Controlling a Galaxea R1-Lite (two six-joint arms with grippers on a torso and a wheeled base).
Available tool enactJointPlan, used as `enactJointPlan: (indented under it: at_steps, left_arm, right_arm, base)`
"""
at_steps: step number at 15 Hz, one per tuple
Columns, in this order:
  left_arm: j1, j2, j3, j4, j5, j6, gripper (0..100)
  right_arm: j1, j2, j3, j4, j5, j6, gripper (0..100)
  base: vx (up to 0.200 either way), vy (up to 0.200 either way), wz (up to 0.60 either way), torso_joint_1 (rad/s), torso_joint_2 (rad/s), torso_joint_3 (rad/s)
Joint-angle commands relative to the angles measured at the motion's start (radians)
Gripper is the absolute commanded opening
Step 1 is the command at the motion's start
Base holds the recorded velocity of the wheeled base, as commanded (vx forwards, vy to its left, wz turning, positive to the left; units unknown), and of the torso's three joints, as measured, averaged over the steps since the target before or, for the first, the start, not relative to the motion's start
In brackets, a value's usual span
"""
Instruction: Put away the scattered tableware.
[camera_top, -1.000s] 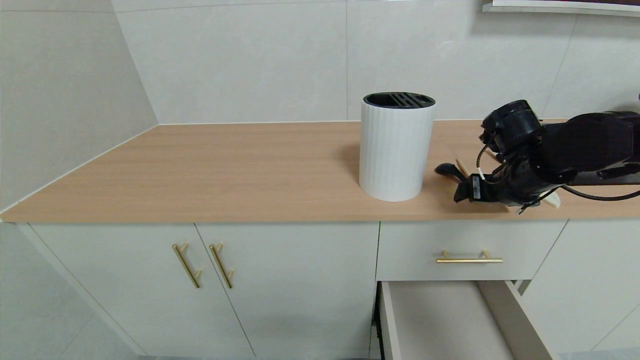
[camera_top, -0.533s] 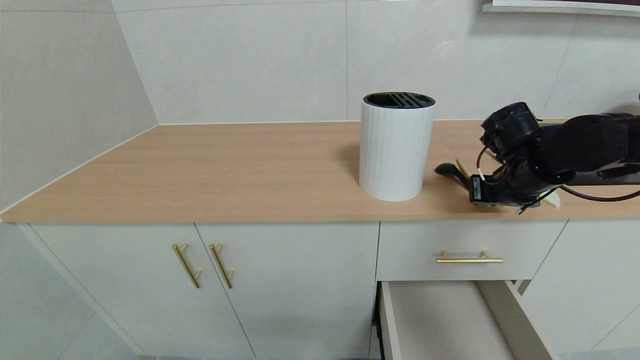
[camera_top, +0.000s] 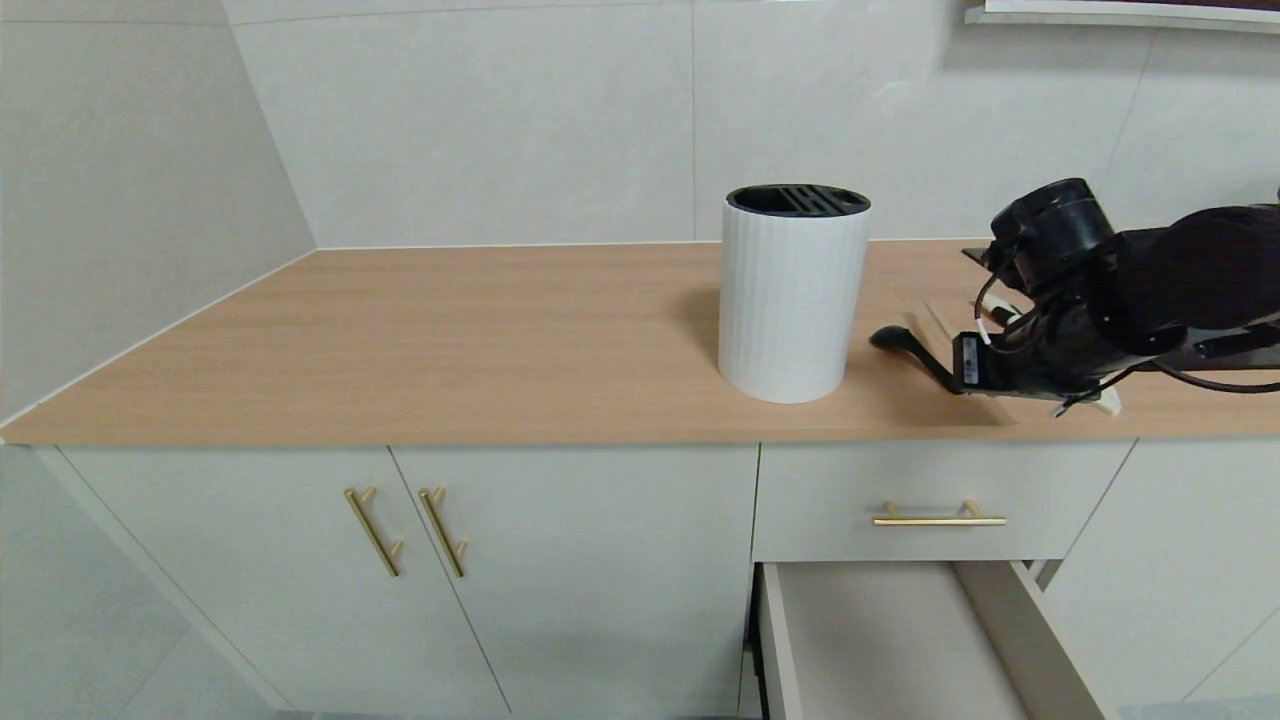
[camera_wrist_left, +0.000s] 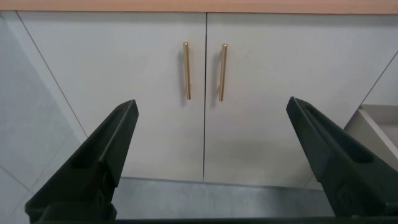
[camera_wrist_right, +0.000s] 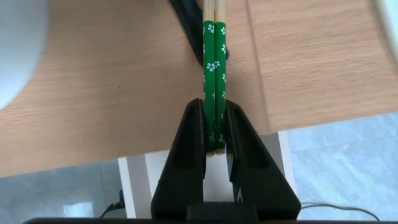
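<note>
A pair of wooden chopsticks (camera_wrist_right: 213, 74) with green, paw-printed ends is clamped between the fingers of my right gripper (camera_wrist_right: 214, 134), which is shut on them. In the head view that gripper (camera_top: 968, 368) hovers just above the counter, right of the white ribbed utensil holder (camera_top: 793, 295), and the chopsticks (camera_top: 938, 322) stick out toward the back. A black spoon (camera_top: 893, 340) lies on the counter between holder and gripper. My left gripper (camera_wrist_left: 211, 109) is open and holds nothing, low in front of the cabinet doors.
The wooden counter (camera_top: 500, 340) runs along tiled walls. A white utensil (camera_top: 1106, 401) lies by the counter's front edge under the right arm. Below, a drawer (camera_top: 900, 640) stands pulled out. Two cabinet doors carry gold handles (camera_wrist_left: 186, 70).
My right gripper has closed on the chopsticks, barely moving from its place. The black spoon and holder have stayed put.
</note>
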Motion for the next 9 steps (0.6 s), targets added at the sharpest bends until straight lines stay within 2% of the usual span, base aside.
enactJointPlan:
  at_steps: [1,4,6,7,8,9]
  left_arm:
    - [0.000,0.000,-0.001,-0.001,0.000,-0.001,100]
    - [0.000,0.000,-0.001,-0.001,0.000,-0.001,100]
    - [0.000,0.000,-0.001,-0.001,0.000,-0.001,100]
    - [0.000,0.000,-0.001,-0.001,0.000,-0.001,100]
    - [0.000,0.000,0.000,-0.001,0.000,-0.001,100]
    - [0.000,0.000,0.000,-0.001,0.000,-0.001,100]
  right_arm:
    - [0.001,-0.137,0.046,0.004,0.007,-0.002,0]
    - [0.011,-0.315,0.155,0.004,0.030,-0.005,0]
    - [0.033,-0.450,0.273,-0.001,0.102,-0.012,0]
    - [0.033,-0.450,0.273,-0.001,0.102,-0.012,0]
    - [0.059,-0.529,0.383,-0.002,0.095,-0.011,0]
    - [0.074,-0.554,0.411,-0.002,0.087,-0.009,0]
  base:
    - [0.000,0.000,0.00,0.000,0.00,0.000]
    - [0.000,0.000,0.00,0.000,0.00,0.000]
    - [0.000,0.000,0.00,0.000,0.00,0.000]
    - [0.000,0.000,0.00,0.000,0.00,0.000]
    - [0.000,0.000,0.00,0.000,0.00,0.000]
    - [0.000,0.000,0.00,0.000,0.00,0.000]
